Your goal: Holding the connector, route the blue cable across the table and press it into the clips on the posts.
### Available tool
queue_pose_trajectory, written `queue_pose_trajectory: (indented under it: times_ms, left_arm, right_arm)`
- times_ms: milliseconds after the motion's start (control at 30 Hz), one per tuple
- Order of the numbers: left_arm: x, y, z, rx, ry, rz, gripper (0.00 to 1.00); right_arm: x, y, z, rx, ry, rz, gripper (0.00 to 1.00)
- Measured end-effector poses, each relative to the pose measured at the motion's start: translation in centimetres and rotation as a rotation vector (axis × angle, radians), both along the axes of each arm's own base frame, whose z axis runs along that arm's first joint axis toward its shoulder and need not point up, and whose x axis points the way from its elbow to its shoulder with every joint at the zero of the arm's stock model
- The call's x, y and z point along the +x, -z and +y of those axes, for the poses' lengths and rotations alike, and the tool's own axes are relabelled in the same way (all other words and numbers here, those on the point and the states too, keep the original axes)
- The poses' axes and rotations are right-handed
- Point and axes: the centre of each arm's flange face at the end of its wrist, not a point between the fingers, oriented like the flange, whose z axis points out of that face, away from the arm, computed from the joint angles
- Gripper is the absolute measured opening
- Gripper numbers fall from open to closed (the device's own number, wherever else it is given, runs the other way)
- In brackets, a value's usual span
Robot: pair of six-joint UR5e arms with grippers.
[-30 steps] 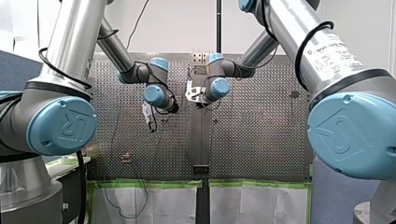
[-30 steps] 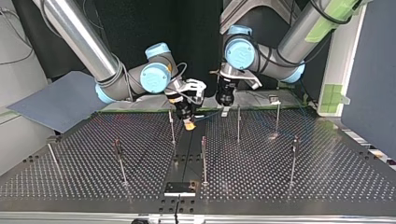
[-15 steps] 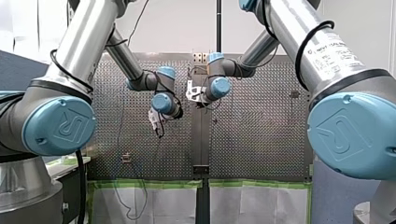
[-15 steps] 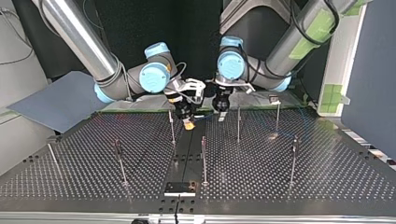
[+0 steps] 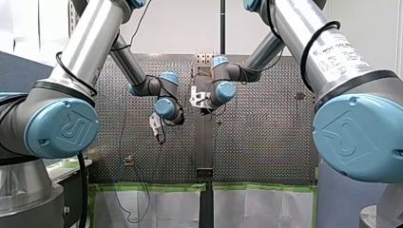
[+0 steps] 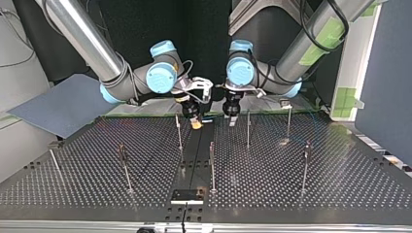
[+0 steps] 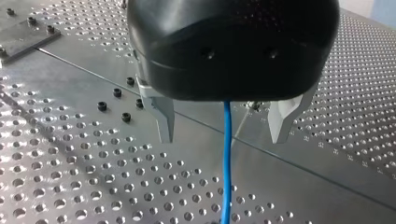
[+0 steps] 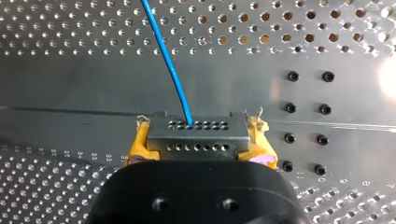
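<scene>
Behind the black body of my left claw (image 7: 222,138) the blue cable (image 7: 227,163) disappears; my right claw (image 8: 200,150) covers the near half of the connector (image 8: 196,133), whose cable is cut off at eleven o'clock

silver tubular arms (image 5: 90,42) wearing pale-blue joint caps (image 5: 62,128) | black cables (image 5: 308,49) looping around them | left hand (image 7: 223,140) showing black housing, metal fingers (image 7: 164,119) | right hand (image 8: 198,135) showing yellow pads (image 8: 135,149)
</scene>
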Motion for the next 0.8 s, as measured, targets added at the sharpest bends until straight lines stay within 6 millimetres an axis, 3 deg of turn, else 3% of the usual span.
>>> queue_pose_trajectory:
  times_ms: [200, 267, 300, 367, 400, 433, 467, 500, 567, 667, 800]
  left_arm:
    - [-0.14, 0.0, -0.22, 0.004, 0.002, -0.002, 0.96]
    - [-0.16, 0.0, -0.19, 0.011, -0.003, -0.002, 0.72]
    - [-0.17, -0.02, -0.18, 0.015, -0.006, -0.003, 0.72]
    - [-0.21, -0.02, -0.14, 0.024, -0.011, -0.003, 0.53]
    - [-0.23, -0.02, -0.14, 0.028, -0.013, -0.003, 0.53]
    - [-0.24, -0.03, -0.14, 0.031, -0.015, -0.004, 0.36]
    - [-0.28, -0.05, -0.15, 0.035, -0.017, -0.004, 0.28]
    - [-0.3, -0.05, -0.17, 0.038, -0.02, -0.005, 0.28]
    - [-0.37, -0.08, -0.24, 0.046, -0.023, -0.007, 0.08]
    - [-0.44, -0.18, -0.47, 0.055, -0.023, -0.011, 0.0]
    - [-0.48, -0.44, -0.75, 0.059, -0.028, -0.017, 0.0]
  right_arm:
    - [-0.03, 0.1, 0.04, 0.001, 0.0, 0.001, 0.0]
    - [-0.03, 0.1, 0.05, 0.001, 0.0, 0.001, 0.0]
    - [-0.02, 0.1, 0.05, 0.001, 0.0, 0.001, 0.0]
    - [-0.03, 0.11, 0.05, 0.001, 0.0, 0.001, 0.0]
    - [-0.03, 0.11, 0.05, 0.001, 0.0, 0.001, 0.0]
    - [-0.02, 0.12, 0.06, 0.001, 0.0, 0.001, 0.0]
    - [-0.02, 0.12, 0.05, 0.001, 0.0, 0.001, 0.0]
    - [-0.03, 0.12, 0.05, 0.001, 0.0, 0.001, 0.0]
    - [-0.02, 0.12, 0.05, 0.0, 0.0, 0.0, 0.0]
    - [-0.02, 0.11, 0.03, 0.0, 0.0, 0.0, 0.0]
    - [-0.01, 0.08, 0.01, 0.0, 0.001, -0.003, 0.0]
